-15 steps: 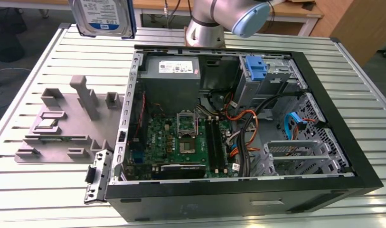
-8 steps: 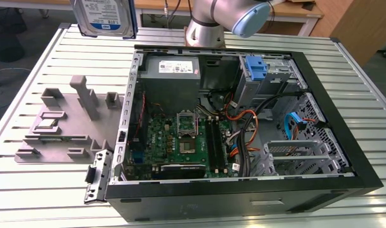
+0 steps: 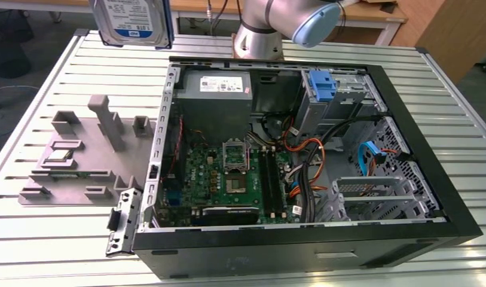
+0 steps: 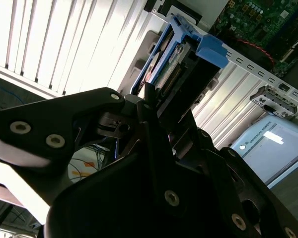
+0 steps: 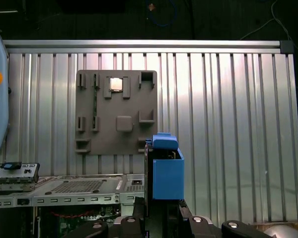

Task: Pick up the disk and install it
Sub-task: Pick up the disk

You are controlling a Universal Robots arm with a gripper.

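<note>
My claw (image 4: 164, 85) is clamped on the disk (image 4: 164, 58), which sticks straight out from between its fingers with the blue frame edge-on. In the exterior view the disk (image 3: 135, 23) hangs in the air. Well beyond the claw, the grey tray (image 5: 116, 111) lies beside the open computer case (image 5: 64, 186).

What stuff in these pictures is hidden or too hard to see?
- Exterior view: the disk is cut off by the top edge.
- Second wrist view: the black body of the gripper covers the near end of the disk.
- First wrist view: the disk is edge-on, its lower end behind the gripper.
- Exterior view: the bits on the grey tray are too small to name.
</note>
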